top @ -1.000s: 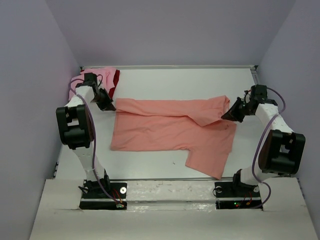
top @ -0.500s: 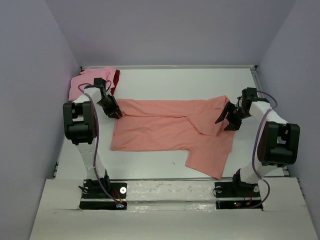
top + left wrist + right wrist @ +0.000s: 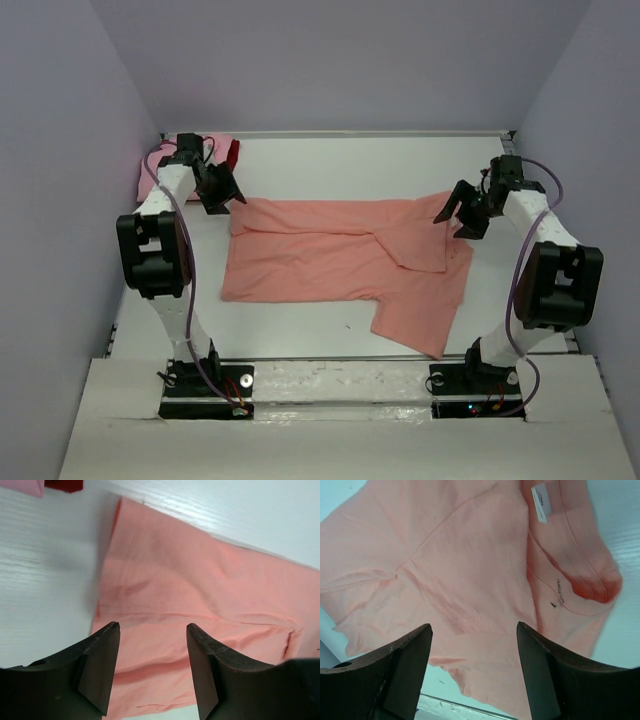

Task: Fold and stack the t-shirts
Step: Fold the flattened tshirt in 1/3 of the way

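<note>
L tool [image 3: 152, 626], R tool [image 3: 473, 626] over tee [image 3: 340, 262]

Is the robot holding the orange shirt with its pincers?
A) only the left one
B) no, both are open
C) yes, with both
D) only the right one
B: the left pincer and the right pincer both stand open, pinching nothing, with the orange shirt lying loose beneath them.
</note>
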Available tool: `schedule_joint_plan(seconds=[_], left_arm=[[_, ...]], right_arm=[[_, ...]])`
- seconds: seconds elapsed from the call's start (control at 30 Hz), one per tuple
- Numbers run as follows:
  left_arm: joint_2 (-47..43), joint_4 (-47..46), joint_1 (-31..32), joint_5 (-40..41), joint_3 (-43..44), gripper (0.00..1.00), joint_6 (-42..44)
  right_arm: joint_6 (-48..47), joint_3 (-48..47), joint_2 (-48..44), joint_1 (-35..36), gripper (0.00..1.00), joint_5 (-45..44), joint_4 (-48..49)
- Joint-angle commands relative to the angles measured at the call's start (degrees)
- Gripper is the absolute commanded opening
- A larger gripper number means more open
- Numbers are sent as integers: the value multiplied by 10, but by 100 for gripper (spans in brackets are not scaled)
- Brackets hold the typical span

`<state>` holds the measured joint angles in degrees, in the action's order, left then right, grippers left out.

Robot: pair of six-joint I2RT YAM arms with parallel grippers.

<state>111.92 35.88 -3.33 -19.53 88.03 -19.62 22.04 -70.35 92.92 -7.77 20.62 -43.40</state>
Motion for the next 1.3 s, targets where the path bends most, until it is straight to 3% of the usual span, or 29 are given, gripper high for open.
schedule_joint_plan(seconds=[0.0, 0.3, 0.4, 0.43, 0.5, 0.53, 0.57, 0.6, 0.63, 0.7, 1.27], left_arm=[[-90, -43, 1, -31, 9, 66, 1], [-69, -41, 0, -60, 17, 66, 1], [-65, -63, 0, -93, 9, 66, -7], [-59, -73, 0, -109, 5, 65, -12], [-55, -83, 2, -121, 0, 63, -16], [-52, -92, 4, -126, -1, 60, -17], [-50, -94, 6, -132, -6, 58, -19], [-48, -98, 8, -132, -8, 53, -20], [-45, -100, 12, -133, -9, 28, -20], [-32, -97, 19, -145, -12, 0, -19], [31, -70, 68, -121, 20, 0, 8]], right_arm=[[-2, -24, 10, 5, 73, 36, 54], [-13, -36, 54, 5, 67, 42, 112], [-15, -45, 76, 5, 49, 44, 132], [-12, -57, 92, 5, 35, 49, 138], [-9, -70, 108, 5, 17, 53, 143], [-7, -76, 121, 5, 3, 54, 145], [-3, -87, 126, 5, 0, 50, 147], [-2, -94, 132, 5, 0, 50, 147], [-3, -99, 137, 5, 0, 50, 147], [0, -110, 148, 5, 0, 50, 147], [0, -145, 231, 5, 0, 16, 198]])
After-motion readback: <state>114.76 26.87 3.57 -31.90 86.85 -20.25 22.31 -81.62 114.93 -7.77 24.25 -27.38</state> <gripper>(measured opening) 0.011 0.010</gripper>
